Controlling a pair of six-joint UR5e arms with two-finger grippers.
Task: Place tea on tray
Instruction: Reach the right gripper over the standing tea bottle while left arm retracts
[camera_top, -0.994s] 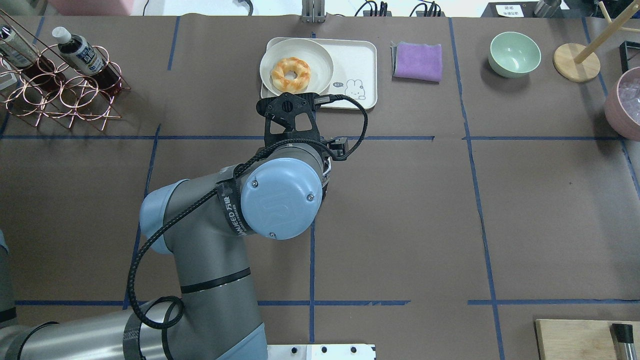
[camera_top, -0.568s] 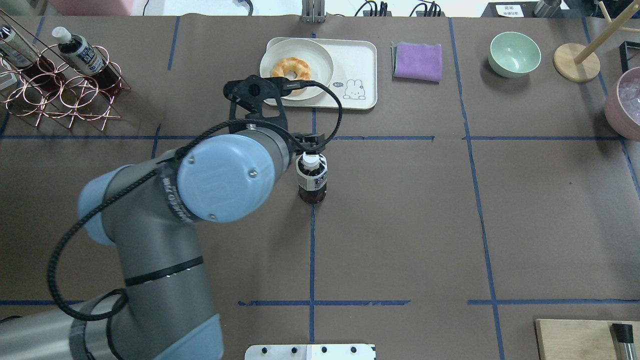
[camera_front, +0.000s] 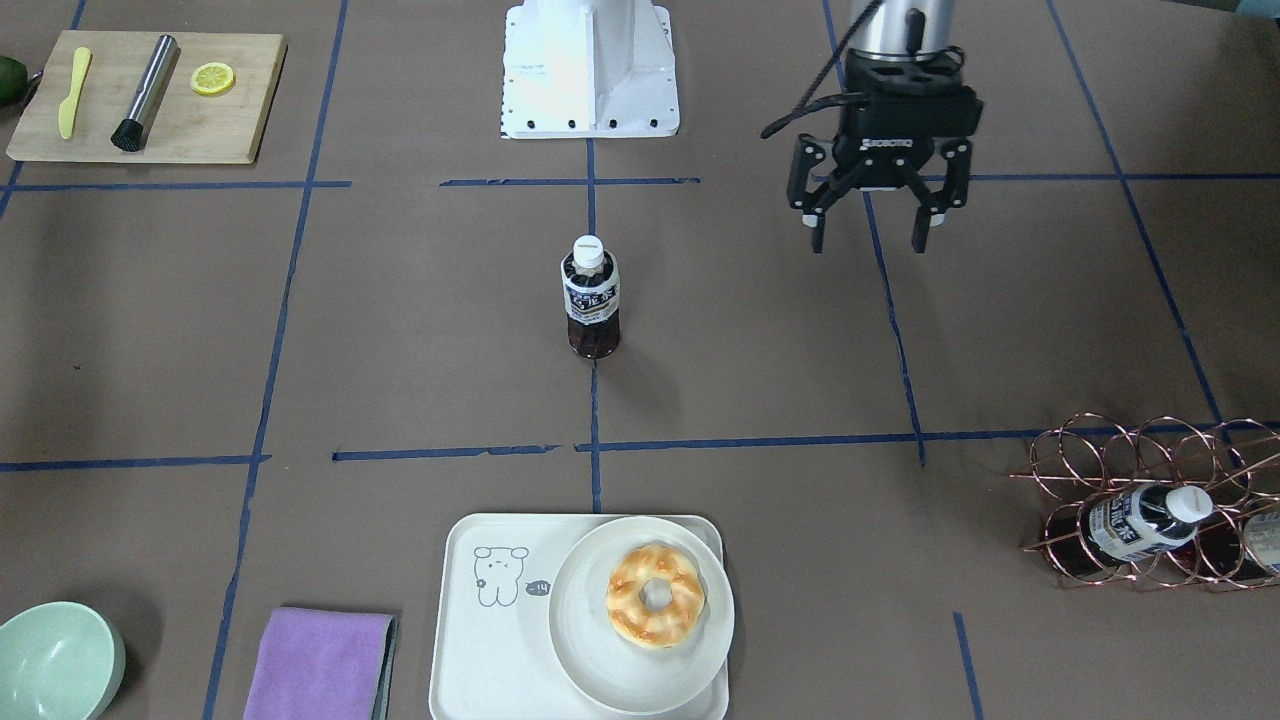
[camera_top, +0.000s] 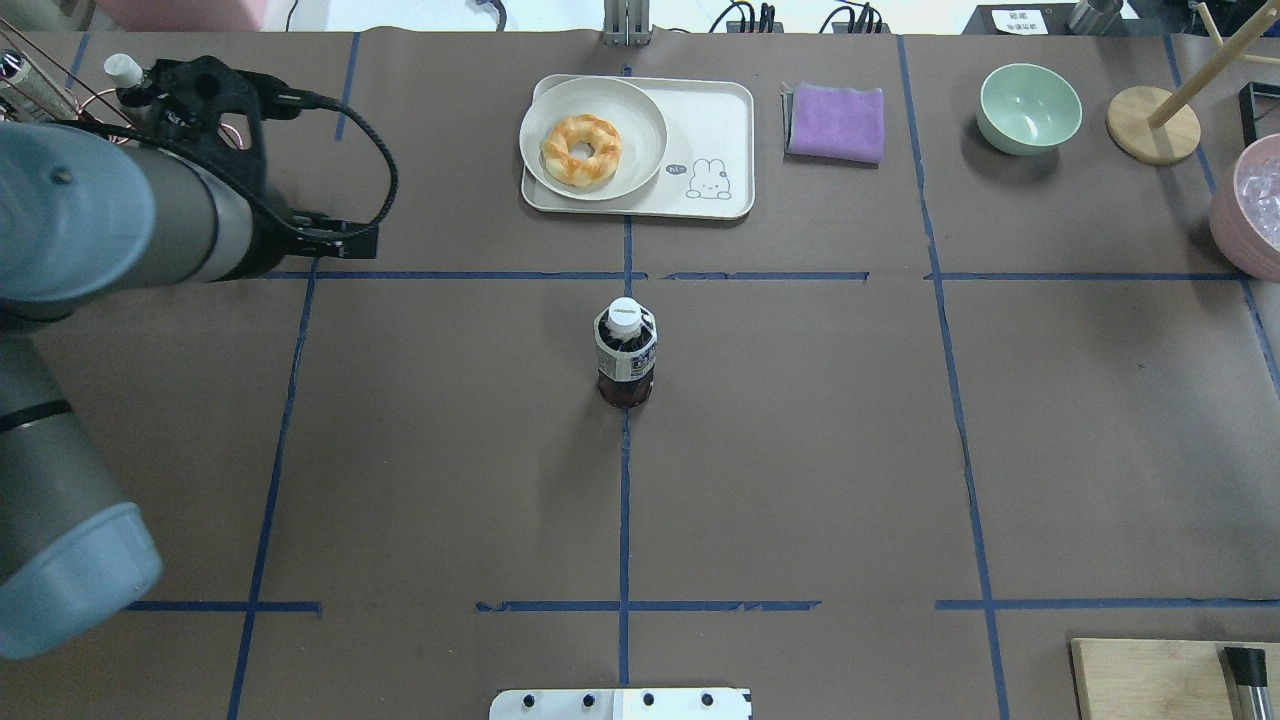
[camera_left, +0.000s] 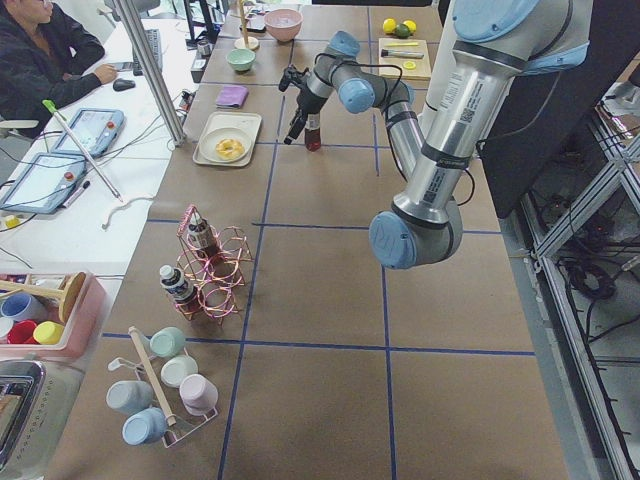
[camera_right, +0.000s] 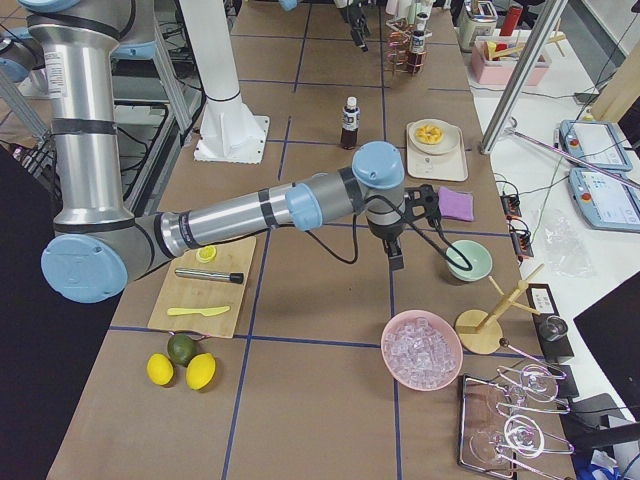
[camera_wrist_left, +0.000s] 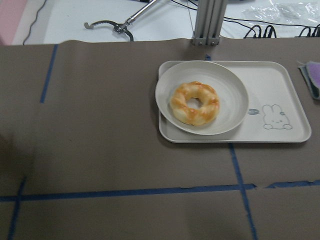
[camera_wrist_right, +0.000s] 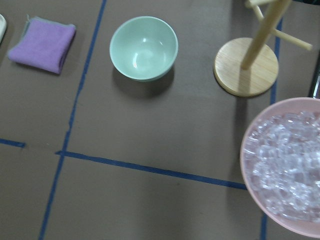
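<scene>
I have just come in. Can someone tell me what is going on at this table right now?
Nothing is holding the tea bottle: it stands upright alone in the middle of the table, short of the tray. The left gripper hangs open in the air, off toward the wire rack. The tray carries a plate with a doughnut. The right gripper is near the green bowl, open.

Looks like a robot lab: tape grid (camera_top: 624, 500) on a papered table (camera_top: 800, 450), aluminium post (camera_left: 149, 70), tablets (camera_left: 92, 128), person (camera_left: 40, 55) at side desk (camera_left: 60, 230).
</scene>
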